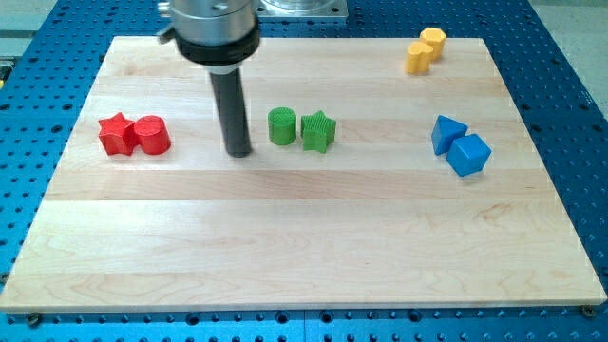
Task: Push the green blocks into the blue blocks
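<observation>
A green cylinder (281, 125) and a green star (319, 131) stand side by side, almost touching, near the board's middle top. A blue triangular block (447, 133) and a blue cube (468, 155) touch each other at the view's right. My tip (238, 152) rests on the board just left of the green cylinder, with a small gap between them. The green pair lies well left of the blue pair.
A red star (117, 134) and a red cylinder (152, 136) sit together at the view's left. Two yellow blocks (425, 49) sit at the top right. The wooden board (304, 247) lies on a blue perforated table.
</observation>
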`<action>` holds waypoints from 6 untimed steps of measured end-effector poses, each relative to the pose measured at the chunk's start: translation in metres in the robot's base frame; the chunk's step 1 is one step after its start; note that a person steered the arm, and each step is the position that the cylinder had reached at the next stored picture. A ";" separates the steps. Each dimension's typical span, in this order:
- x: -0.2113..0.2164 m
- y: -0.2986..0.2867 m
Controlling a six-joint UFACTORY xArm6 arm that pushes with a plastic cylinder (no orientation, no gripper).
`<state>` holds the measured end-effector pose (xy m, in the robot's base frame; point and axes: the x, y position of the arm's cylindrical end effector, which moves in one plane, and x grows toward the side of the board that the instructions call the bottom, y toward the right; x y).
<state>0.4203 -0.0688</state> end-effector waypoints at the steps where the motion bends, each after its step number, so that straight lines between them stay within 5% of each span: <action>1: -0.015 0.002; 3: -0.031 0.041; 6: 0.006 0.138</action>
